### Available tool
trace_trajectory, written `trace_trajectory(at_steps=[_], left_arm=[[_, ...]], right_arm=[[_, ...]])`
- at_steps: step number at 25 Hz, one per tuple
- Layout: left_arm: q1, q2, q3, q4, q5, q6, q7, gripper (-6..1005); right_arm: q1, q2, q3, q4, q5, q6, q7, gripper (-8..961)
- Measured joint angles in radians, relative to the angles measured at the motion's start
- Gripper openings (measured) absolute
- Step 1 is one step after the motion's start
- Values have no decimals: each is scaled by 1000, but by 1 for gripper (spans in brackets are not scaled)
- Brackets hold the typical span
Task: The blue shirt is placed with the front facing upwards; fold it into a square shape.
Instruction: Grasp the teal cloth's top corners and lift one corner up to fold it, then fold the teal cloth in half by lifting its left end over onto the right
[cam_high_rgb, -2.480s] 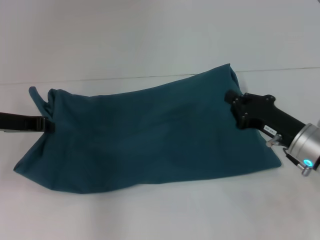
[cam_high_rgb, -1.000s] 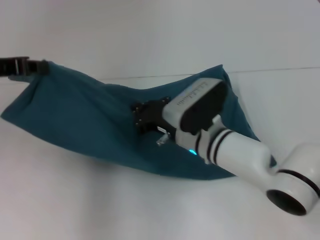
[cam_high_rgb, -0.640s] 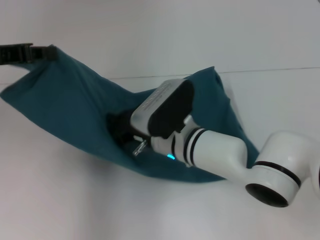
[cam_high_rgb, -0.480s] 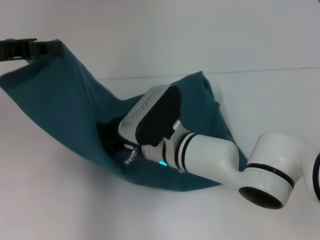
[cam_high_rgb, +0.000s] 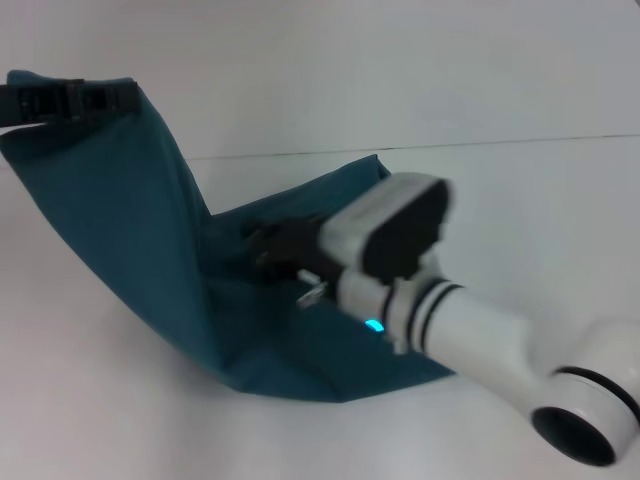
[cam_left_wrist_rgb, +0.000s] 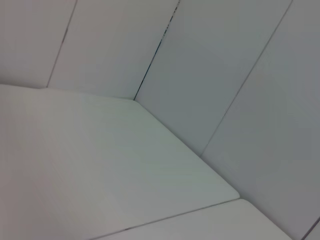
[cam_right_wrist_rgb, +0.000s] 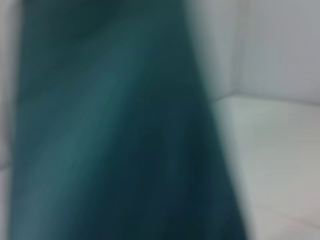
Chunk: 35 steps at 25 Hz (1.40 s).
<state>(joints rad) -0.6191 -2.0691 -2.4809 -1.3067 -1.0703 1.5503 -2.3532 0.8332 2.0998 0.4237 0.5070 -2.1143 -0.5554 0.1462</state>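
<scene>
The head camera looks forward and down across the flat white table (cam_high_rgb: 120, 400), taking in the whole scene. The left wrist camera faces away over bare tabletop toward white wall panels (cam_left_wrist_rgb: 215, 65). The right wrist camera sits very near the dark teal-blue cotton shirt (cam_right_wrist_rgb: 115, 140), which also shows in the head view (cam_high_rgb: 120, 220).

White right arm (cam_high_rgb: 470, 335) with black rings, a cyan light, black wrist housing.
</scene>
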Motion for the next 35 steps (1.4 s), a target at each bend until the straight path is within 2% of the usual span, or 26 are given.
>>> trace_trajectory(at_steps=[2, 4, 17, 23, 26, 29, 32, 35], left_arm=[[0, -1, 6, 1, 0, 2, 1, 13], [-6, -7, 18, 2, 0, 4, 1, 13], [-26, -18, 60, -5, -43, 11, 10, 14], [-23, -19, 66, -1, -67, 11, 22, 14], [-24, -23, 68, 4, -68, 3, 26, 14], [-23, -39, 68, 16, -69, -5, 43, 14], [-26, -55, 68, 39, -68, -14, 60, 14], [-34, -76, 76, 72, -67, -35, 81, 13]], right_arm=[[-35, -3, 35, -6, 0, -24, -1, 18], [-36, -2, 44, -10, -1, -4, 0, 18], [102, 19, -74, 39, -1, 145, 10, 19], [122, 21, -91, 53, -1, 147, 10, 19], [94, 16, -84, 53, -1, 118, 8, 20], [23, 1, -49, 41, -1, 54, -5, 20], [-61, -12, 23, -6, -6, -40, -37, 20], [-112, -25, 109, -43, -54, -118, -35, 20]])
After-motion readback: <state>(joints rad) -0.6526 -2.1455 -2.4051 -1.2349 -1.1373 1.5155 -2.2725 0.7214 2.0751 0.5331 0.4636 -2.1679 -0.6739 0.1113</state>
